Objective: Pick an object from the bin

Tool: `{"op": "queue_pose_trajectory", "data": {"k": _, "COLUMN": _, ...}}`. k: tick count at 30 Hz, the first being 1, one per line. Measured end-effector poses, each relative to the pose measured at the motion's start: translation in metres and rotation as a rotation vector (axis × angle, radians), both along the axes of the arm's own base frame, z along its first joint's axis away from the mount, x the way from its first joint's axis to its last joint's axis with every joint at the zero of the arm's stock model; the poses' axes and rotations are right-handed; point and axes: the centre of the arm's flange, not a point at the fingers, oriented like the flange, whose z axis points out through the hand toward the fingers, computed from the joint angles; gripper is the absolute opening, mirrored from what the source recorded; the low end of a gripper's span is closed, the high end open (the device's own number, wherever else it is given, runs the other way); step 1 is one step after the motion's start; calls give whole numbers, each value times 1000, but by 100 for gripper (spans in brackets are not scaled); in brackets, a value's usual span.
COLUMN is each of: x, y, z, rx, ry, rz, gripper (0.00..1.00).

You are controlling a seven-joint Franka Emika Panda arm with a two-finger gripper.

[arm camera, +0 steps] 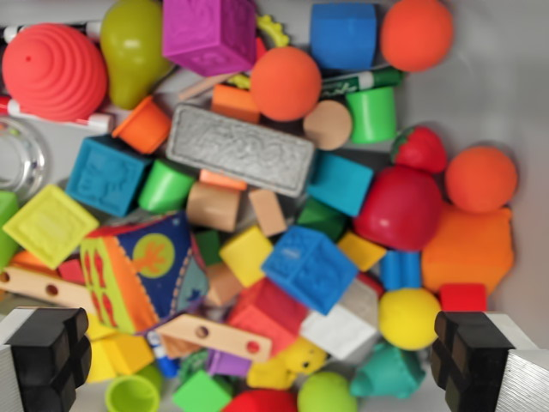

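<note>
The wrist view looks straight down into a bin full of toys. A grey textured block lies near the middle, a blue embossed cube below it, and a dark red ball to the right. An orange ball and a purple cube sit higher up. My gripper hangs above the pile, open, its black fingers at the bottom corners. Nothing is between them; a red block and a wooden strip with holes lie under the gap.
A red ridged dome, a green pear shape, a blue block and orange balls crowd the top. An orange polygon piece and a yellow ball lie right. The bin's pale wall runs along the right side.
</note>
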Motion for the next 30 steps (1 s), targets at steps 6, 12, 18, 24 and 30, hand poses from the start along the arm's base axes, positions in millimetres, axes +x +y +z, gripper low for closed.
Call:
{"op": "queue_pose_trajectory", "data": {"k": 6, "x": 0, "y": 0, "z": 0, "rx": 0, "ry": 0, "rz": 0, "gripper": 100}}
{"op": "queue_pose_trajectory", "data": {"k": 12, "x": 0, "y": 0, "z": 0, "rx": 0, "ry": 0, "rz": 0, "gripper": 100}}
{"op": "queue_pose_trajectory", "data": {"k": 18, "x": 0, "y": 0, "z": -1, "rx": 1, "ry": 3, "rz": -7, "gripper": 100}}
{"op": "queue_pose_trajectory", "data": {"k": 24, "x": -1, "y": 2, "z": -4, "rx": 2, "ry": 5, "rz": -26, "gripper": 100}}
{"op": "queue_pose_trajectory", "data": {"k": 30, "x": -2, "y": 4, "z": -8, "rx": 5, "ry": 7, "rz": -55, "gripper": 100}}
